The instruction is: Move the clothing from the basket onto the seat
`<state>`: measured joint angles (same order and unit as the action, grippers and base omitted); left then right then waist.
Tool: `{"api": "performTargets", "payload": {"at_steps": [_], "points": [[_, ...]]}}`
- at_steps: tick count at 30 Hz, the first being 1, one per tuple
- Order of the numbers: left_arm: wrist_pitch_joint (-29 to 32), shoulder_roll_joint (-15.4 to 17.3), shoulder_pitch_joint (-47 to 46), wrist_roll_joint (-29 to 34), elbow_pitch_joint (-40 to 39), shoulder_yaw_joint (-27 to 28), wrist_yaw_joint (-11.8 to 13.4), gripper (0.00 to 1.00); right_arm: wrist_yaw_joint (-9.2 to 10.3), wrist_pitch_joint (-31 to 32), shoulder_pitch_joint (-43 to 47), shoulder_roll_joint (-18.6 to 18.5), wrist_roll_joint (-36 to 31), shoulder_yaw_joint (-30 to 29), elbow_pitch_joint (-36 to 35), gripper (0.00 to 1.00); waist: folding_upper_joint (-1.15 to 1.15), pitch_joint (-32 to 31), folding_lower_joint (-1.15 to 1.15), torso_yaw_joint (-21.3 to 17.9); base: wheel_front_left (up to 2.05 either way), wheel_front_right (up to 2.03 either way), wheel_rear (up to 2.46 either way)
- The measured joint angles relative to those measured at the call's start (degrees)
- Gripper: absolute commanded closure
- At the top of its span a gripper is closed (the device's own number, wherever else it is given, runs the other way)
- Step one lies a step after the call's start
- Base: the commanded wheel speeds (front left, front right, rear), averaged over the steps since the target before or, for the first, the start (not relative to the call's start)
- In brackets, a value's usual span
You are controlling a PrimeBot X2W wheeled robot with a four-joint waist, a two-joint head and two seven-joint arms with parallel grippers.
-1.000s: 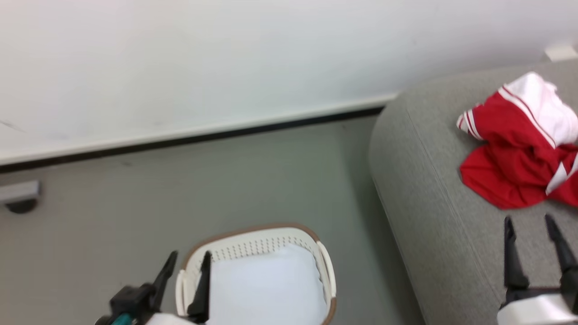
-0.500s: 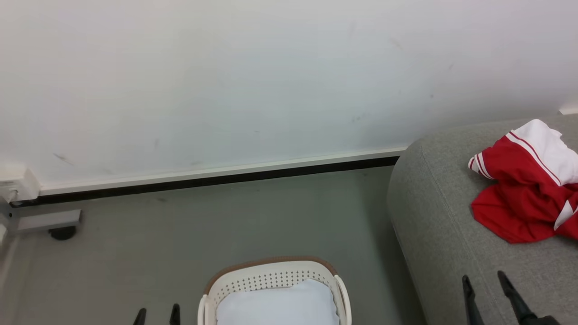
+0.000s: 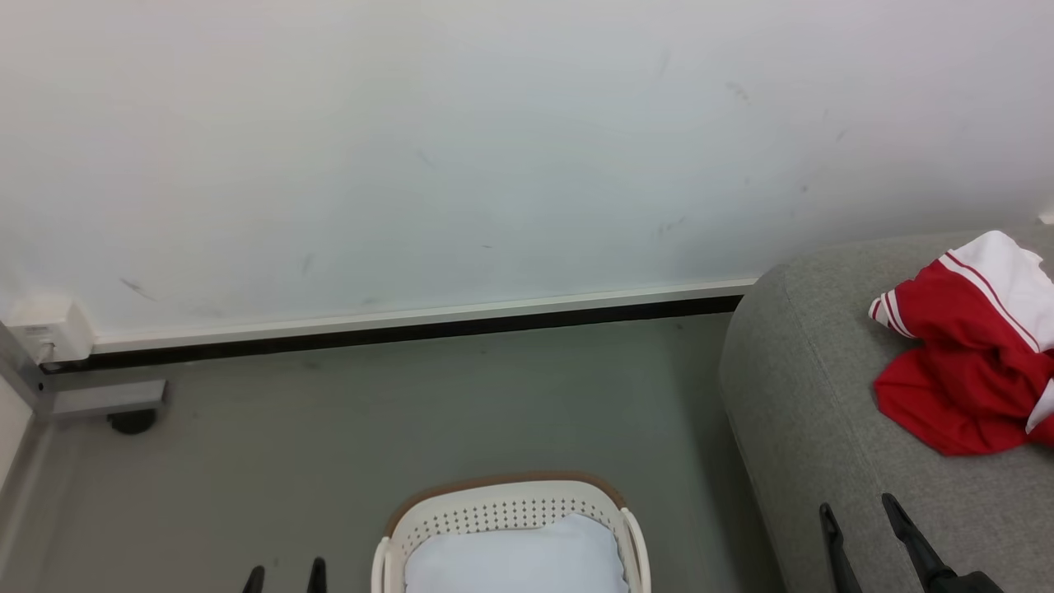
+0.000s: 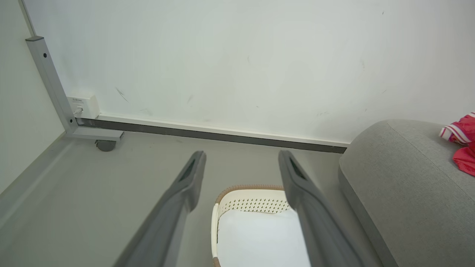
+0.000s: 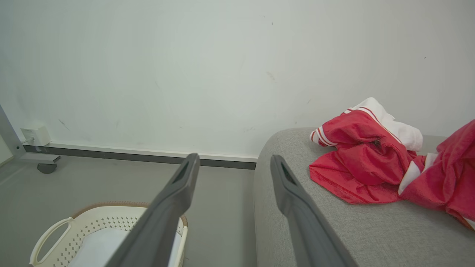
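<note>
The red and white clothing (image 3: 972, 362) lies crumpled on the grey seat (image 3: 807, 428) at the right; the same clothing (image 5: 371, 159) spreads over the seat (image 5: 334, 226) in the right wrist view. On the floor at the bottom centre stands the cream basket (image 3: 502, 502), holding just its pale white pad (image 3: 515, 556). My left gripper (image 3: 285, 573) shows as two fingertips left of the basket, open and empty. Over the seat's front part my right gripper (image 3: 859, 516) stands open and empty, short of the clothing. The basket (image 4: 241, 202) also lies between my left fingers (image 4: 189, 178).
A white wall with a dark baseboard (image 3: 395, 329) runs behind the grey floor (image 3: 370, 428). A metal frame foot on a castor (image 3: 123, 412) and a wall socket (image 3: 49, 329) sit at the far left.
The head camera has tilted up and swung a little, so everything sits lower in view. Both grippers have dropped toward the bottom edge. The clothing stays put on the seat.
</note>
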<state>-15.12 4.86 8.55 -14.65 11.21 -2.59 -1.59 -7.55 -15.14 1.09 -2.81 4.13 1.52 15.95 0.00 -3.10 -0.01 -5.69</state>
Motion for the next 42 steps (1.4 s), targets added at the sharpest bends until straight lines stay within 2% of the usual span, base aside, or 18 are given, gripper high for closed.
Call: {"api": "performTargets", "payload": {"at_steps": [11, 12, 15, 42], "points": [[0.0, -1.3, -0.1, 1.1, 1.0, 1.7, -1.7, 0.00, -0.01, 0.0, -0.6, 0.0, 0.6, 0.0, 0.4, 0.00, 0.00, 0.0, 0.00, 0.6, 0.00, 0.00, 0.00], [0.0, -1.3, -0.1, 1.1, 1.0, 1.7, -1.7, 1.00, -0.01, 0.0, -0.6, 0.0, 0.6, 0.0, 0.4, 1.00, 0.00, 0.0, 0.00, 0.6, 0.00, 0.00, 0.00], [0.3, -1.6, 0.3, 0.7, 3.0, 1.5, -1.7, 1.00, -0.01, 0.1, 0.7, 0.3, 0.9, 0.1, 2.1, 1.00, 0.00, 0.0, 0.00, 0.6, 0.00, 0.00, 0.00], [7.3, -1.9, -3.8, -24.8, 3.2, 3.9, -2.9, 1.00, -0.01, 7.1, -1.0, 0.4, 29.4, -2.3, 1.0, 1.00, 0.00, 0.7, 0.01, 1.7, 0.00, 0.00, 0.00]]}}
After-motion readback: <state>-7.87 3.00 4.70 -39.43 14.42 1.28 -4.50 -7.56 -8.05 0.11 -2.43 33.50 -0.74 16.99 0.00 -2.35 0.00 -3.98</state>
